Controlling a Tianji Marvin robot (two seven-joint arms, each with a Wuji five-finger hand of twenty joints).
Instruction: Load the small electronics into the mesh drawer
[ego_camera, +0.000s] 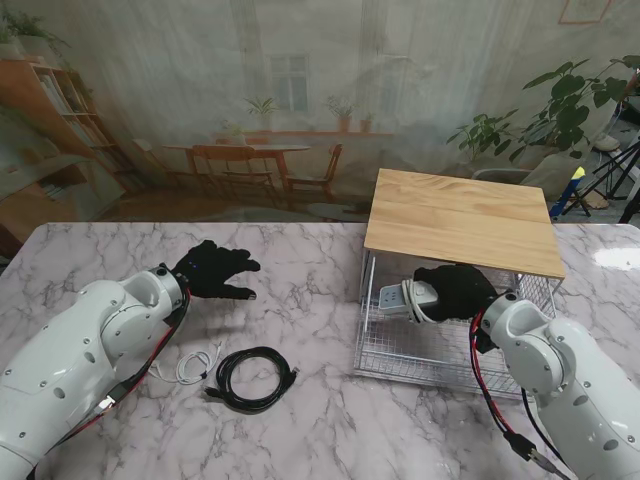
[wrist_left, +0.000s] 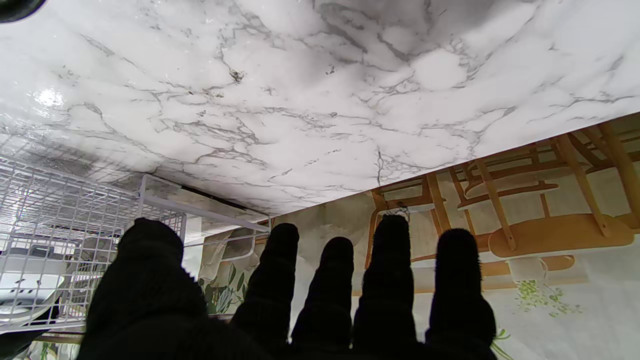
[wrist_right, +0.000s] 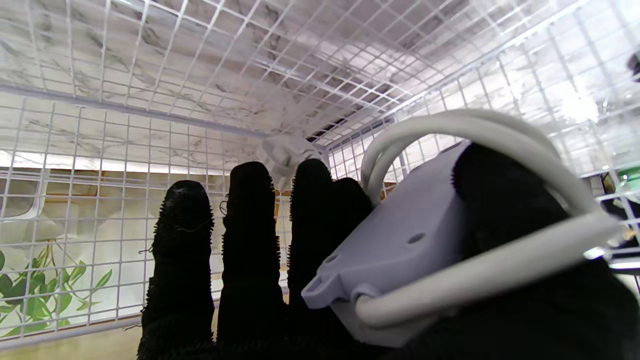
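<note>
The mesh drawer (ego_camera: 400, 345) stood pulled out from under a wooden top (ego_camera: 462, 218) on the marble table (ego_camera: 320, 400), and everything else is placed against it. The right hand (ego_camera: 455, 290) was inside the drawer, over its wire floor, closed around a grey power strip (ego_camera: 408, 297) with its pale cord looped about it. In the right wrist view the thumb pressed on the strip's (wrist_right: 395, 245) flat face while the other fingers (wrist_right: 250, 240) stretched out beside it, and the drawer's mesh (wrist_right: 100, 150) filled the rest of the view. Whether the strip touched the drawer floor could not be told.

Well to the left of the drawer, the left hand (ego_camera: 212, 270) hovered over bare marble, palm down, fingers spread and holding nothing; its wrist view showed the fingertips (wrist_left: 280, 280) apart, with a corner of the drawer (wrist_left: 75, 210) off to one side.

Nearer to me than that hand, and also left of the drawer, a coiled black cable (ego_camera: 250, 378) lay flat on the table, with a thin white cable (ego_camera: 188, 365) just beside it on the side away from the drawer.
</note>
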